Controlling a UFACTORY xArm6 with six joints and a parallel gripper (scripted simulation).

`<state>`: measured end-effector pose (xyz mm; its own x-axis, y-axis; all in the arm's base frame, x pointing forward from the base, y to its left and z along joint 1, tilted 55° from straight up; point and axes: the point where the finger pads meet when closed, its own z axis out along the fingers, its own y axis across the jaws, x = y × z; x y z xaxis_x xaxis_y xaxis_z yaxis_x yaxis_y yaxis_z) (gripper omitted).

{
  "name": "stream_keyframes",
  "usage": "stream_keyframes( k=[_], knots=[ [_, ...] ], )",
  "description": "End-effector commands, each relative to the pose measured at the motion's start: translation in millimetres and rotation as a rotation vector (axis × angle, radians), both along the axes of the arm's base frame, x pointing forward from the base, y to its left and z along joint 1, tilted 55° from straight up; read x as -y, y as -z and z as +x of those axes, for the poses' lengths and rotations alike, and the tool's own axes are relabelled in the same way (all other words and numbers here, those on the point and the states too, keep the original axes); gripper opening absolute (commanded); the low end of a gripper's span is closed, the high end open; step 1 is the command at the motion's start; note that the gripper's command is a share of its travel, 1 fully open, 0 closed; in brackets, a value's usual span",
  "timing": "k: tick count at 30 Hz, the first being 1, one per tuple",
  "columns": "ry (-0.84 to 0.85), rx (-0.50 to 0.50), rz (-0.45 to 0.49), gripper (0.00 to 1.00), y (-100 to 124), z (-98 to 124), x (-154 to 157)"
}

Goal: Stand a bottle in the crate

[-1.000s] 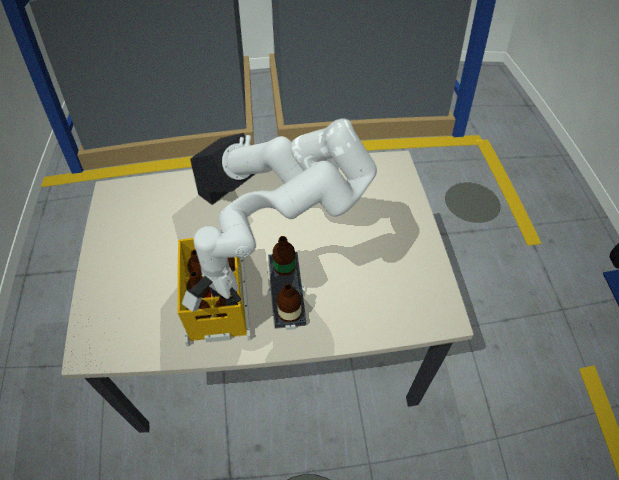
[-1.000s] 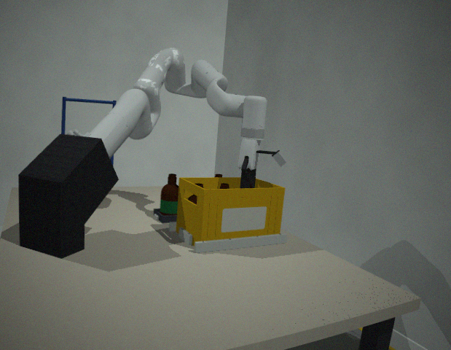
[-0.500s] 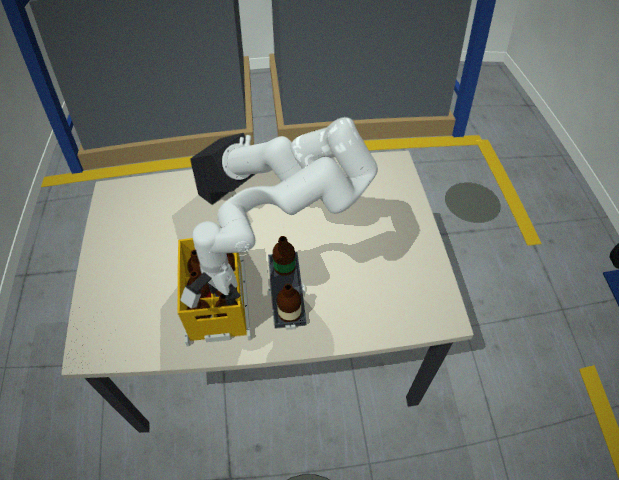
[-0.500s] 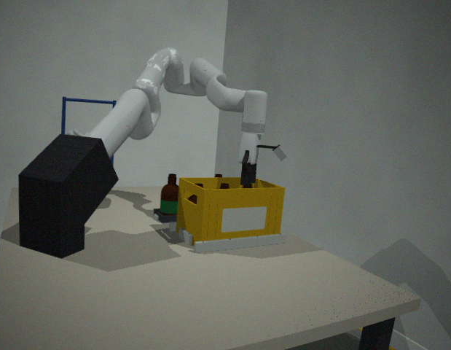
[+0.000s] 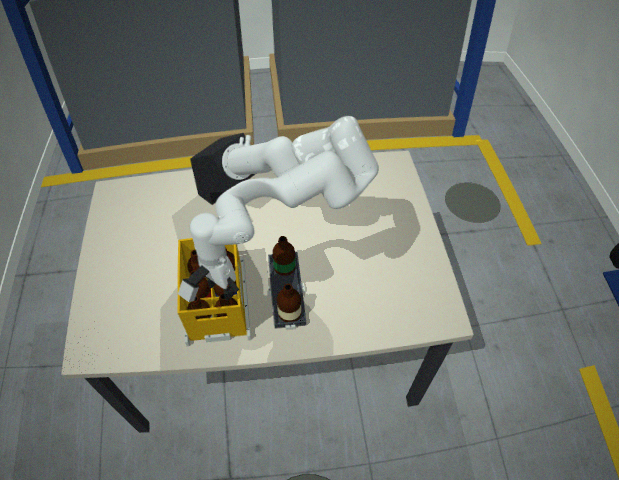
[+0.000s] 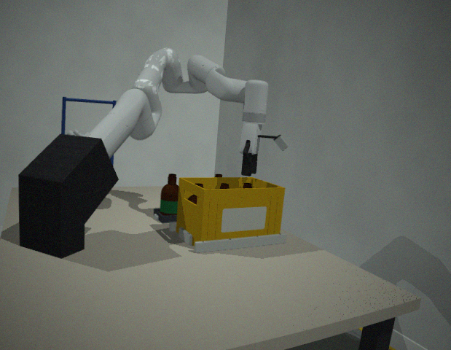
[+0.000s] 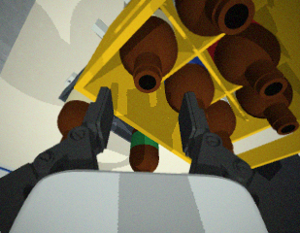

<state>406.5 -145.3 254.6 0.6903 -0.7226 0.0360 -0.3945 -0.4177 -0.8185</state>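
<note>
The yellow crate (image 5: 211,322) (image 6: 202,214) (image 7: 150,114) stands on the table's left part with several brown bottles upright in its cells. The bottle (image 7: 147,58) at the crate's near corner stands right below my fingers. My gripper (image 5: 214,283) (image 6: 248,171) (image 7: 147,102) is open and empty, hovering a little above the crate's rim, clear of the bottle necks. The dark tray (image 5: 288,323) (image 6: 161,216) lies right of the crate. It carries two upright bottles, one with a green label (image 5: 284,255) (image 6: 170,195) (image 7: 144,150) and one with a cream label (image 5: 288,303).
The arm's black base box (image 5: 211,173) (image 6: 60,192) sits at the table's back. Pale stop blocks (image 6: 237,243) edge the crate's foot. Blue frame posts and grey panels stand behind the table.
</note>
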Motion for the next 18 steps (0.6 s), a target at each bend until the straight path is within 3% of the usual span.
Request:
stream_keyframes(
  k=[1,18],
  knots=[
    [0.001,0.002,-0.001,0.65,-7.3,-6.8,7.0],
    [0.001,0.002,-0.001,0.65,-18.9,-19.1,18.0]
  ],
)
